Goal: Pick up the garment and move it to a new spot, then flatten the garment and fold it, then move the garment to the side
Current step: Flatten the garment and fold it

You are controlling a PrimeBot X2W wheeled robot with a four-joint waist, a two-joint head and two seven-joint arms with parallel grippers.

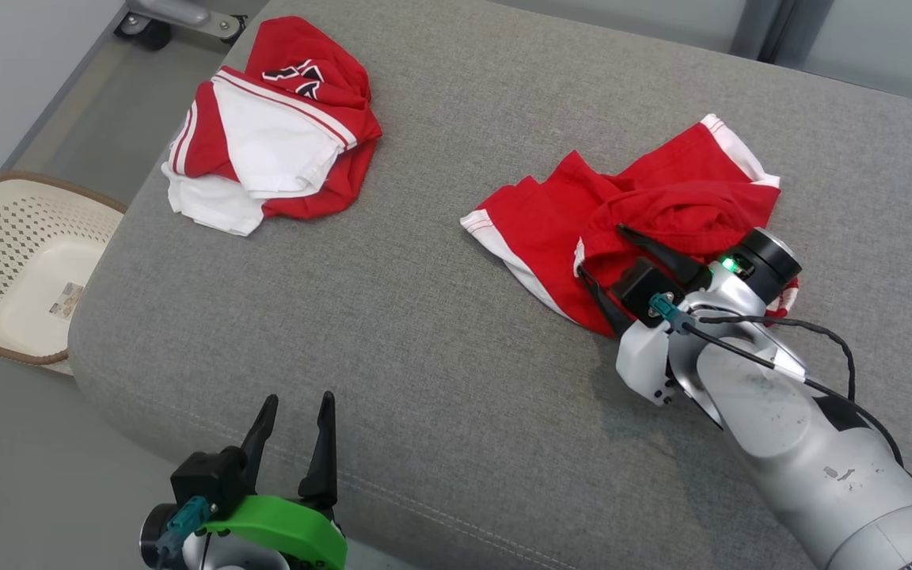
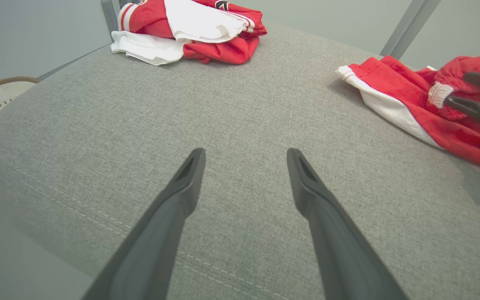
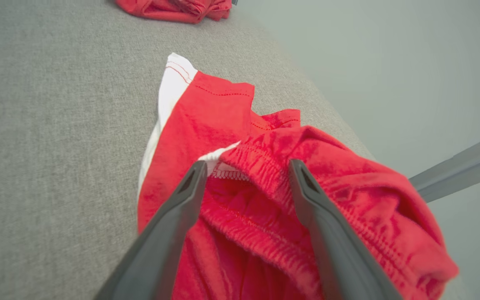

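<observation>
A crumpled red garment [image 1: 662, 198] with white side stripes lies on the right of the grey cushion [image 1: 424, 332]. My right gripper [image 1: 600, 248] is open, its two dark fingers straddling the gathered waistband [image 3: 256, 166] of that garment [image 3: 219, 121]; the fabric sits between the jaws but is not pinched. In the left wrist view the same garment [image 2: 402, 91] is at the right with the right gripper [image 2: 456, 88] over it. My left gripper [image 1: 298, 398] hovers open and empty over the cushion's near edge, its own view [image 2: 245, 152] showing bare grey fabric between the fingers.
A second red and white garment [image 1: 282, 119] lies bunched at the cushion's far left corner [image 2: 190, 29]. A cream perforated basket [image 1: 20, 261] stands on the floor to the left. A grey wheeled frame [image 1: 171, 20] stands behind it. The cushion's front edge runs below my left gripper.
</observation>
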